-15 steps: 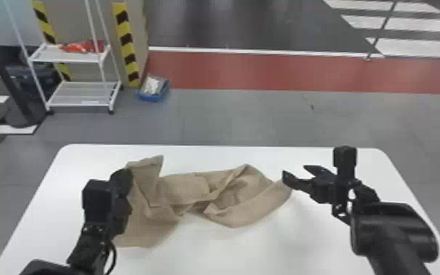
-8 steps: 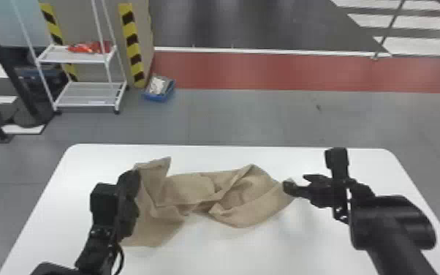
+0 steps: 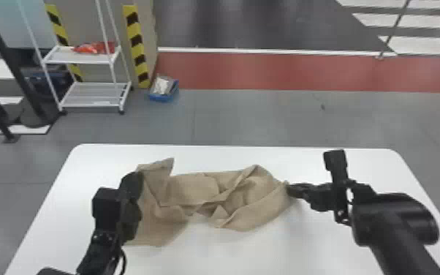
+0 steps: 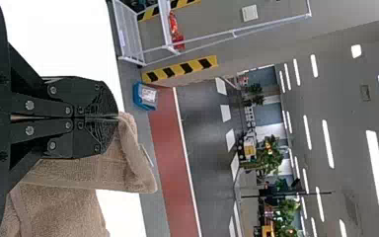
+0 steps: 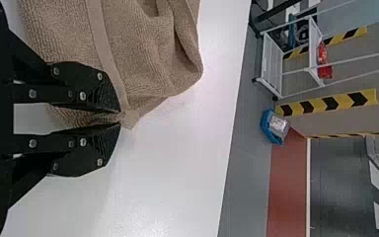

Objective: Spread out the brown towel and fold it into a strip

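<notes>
Taking twelve o'clock as the far side in the head view, the brown towel [image 3: 193, 190] lies bunched across the middle of the white table [image 3: 266, 256], stretched between the two grippers. The left gripper [image 3: 131, 208] is at its nine o'clock end, with fingers pressed together and a fold of cloth nipped at the tips. The right gripper [image 3: 289, 189] is at three o'clock, its fingertips pinching one corner.

A narrow strip of tabletop runs between towel and far edge at twelve; a deeper stretch opens at six, and more surface lies from two round to four, beneath and beyond the right arm. The far table corners, at eleven and one, are rounded. One pointed flap of towel juts to twelve near the left gripper, and a broad flap spreads toward six below it.

The cloth is looped, matte terry with soft ridges and a deep hollow right of centre; a smoother woven band [image 5: 101, 39] runs near the pinched corner. The table is smooth, with a faint sheen. Past it, toward eleven, stand a white metal rack [image 3: 91, 94] and a blue bin [image 3: 162, 98] on grey floor [image 3: 248, 117].
</notes>
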Tool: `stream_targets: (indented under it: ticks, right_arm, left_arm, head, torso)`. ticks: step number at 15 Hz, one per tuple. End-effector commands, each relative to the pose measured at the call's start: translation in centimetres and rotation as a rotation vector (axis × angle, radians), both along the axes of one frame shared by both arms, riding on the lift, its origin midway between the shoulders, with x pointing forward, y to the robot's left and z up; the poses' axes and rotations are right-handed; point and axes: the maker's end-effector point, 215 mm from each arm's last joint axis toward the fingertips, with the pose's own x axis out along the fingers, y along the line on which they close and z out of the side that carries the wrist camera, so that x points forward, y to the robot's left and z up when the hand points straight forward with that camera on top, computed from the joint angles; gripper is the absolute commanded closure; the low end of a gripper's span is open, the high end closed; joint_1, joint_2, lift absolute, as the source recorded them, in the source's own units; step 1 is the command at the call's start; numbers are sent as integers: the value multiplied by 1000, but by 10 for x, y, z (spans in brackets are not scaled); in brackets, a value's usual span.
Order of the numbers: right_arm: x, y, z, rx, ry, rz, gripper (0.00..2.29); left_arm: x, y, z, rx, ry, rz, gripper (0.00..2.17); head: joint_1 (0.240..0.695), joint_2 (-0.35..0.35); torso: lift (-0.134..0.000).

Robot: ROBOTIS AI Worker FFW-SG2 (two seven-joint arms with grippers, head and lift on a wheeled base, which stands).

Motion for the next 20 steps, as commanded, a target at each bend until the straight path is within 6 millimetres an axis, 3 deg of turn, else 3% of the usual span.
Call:
stream_targets:
  ticks: [1,3,6,8,12,17,20]
  right_arm:
    - [-5,-14,8,40,-30,-28,1932]
    - [-18,-42,15,63,-44,-77,1932]
    - [-29,-75,42,129,-59,-141,1932]
    - [-34,-106,70,162,-91,-185,1932]
    - [-39,-148,115,201,-147,-226,1929]
    - [-60,-244,178,244,-234,-336,1929]
    - [-71,-268,216,288,-285,-340,1929]
  left_arm:
    - [-1,5,5,0,-9,8,2020]
    - [-2,13,15,0,-24,20,2020]
    - [-6,24,28,1,-39,40,2020]
    - [-12,26,36,-1,-40,43,2020]
    - [-17,35,60,-5,-62,54,2020]
    - [-33,54,87,-43,-76,61,2020]
    - [-39,47,104,-92,-76,34,2020]
  head:
    - [695,-26]
    - [695,-30]
    - [695,-55]
    - [695,-68]
    - [695,-117]
    - [695,-183]
    - [695,-240]
  torso:
    - [0]
    - [0]
    - [0]
    - [0]
    - [0]
    - [0]
    - [0]
